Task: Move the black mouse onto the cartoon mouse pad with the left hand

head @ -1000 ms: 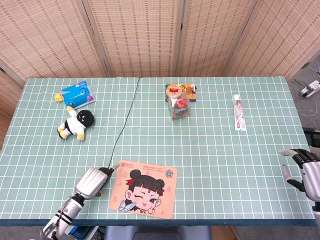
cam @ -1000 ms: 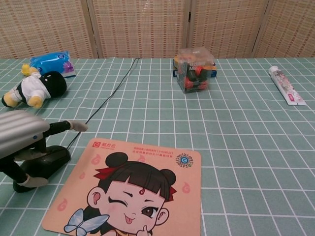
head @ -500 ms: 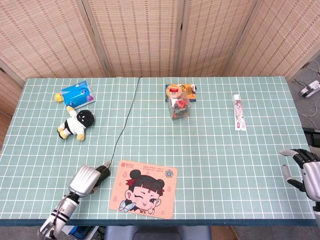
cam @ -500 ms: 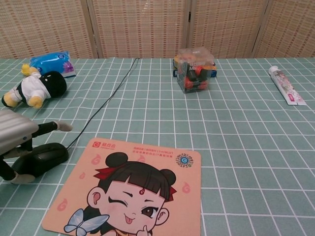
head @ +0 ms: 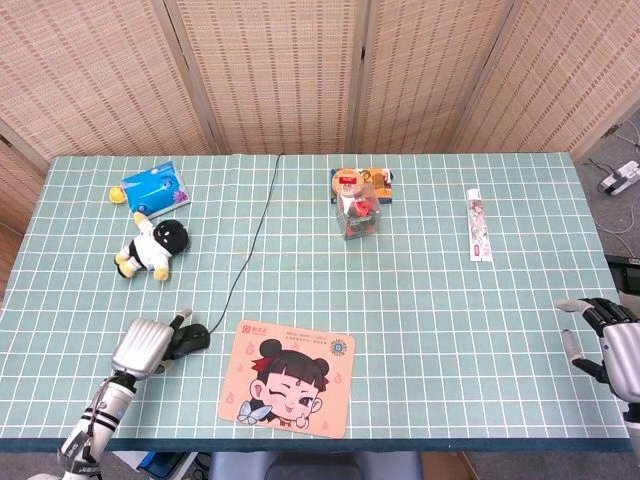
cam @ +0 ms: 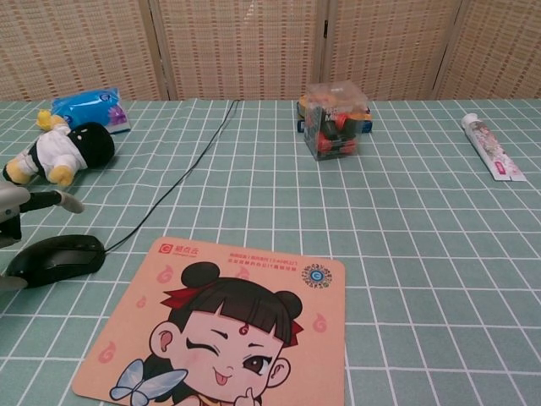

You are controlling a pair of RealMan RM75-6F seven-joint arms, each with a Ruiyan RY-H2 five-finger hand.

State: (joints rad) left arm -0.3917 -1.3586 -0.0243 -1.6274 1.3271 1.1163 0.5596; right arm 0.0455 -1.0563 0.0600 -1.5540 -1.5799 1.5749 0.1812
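The black mouse (cam: 57, 258) lies on the green grid tablecloth just left of the cartoon mouse pad (cam: 221, 327), apart from its edge. Its black cable (cam: 182, 178) runs toward the table's far edge. My left hand (head: 145, 345) is to the left of the mouse (head: 192, 337), fingers spread, with fingertips (cam: 66, 203) above and beside it and no grip that I can see. In the chest view only part of that hand shows at the left border. The pad (head: 288, 378), with a girl's face on it, carries nothing. My right hand (head: 605, 338) hangs at the table's right edge, fingers apart, holding nothing.
A plush doll (head: 152, 248) and a blue packet (head: 155, 187) lie at the far left. A clear box of toys (head: 358, 212) stands mid-back in front of a colourful box (head: 372, 180). A tube (head: 478, 224) lies at the right.
My left hand has drawn back to the left. The mouse has shifted slightly left, away from the pad. The right hand has not moved.
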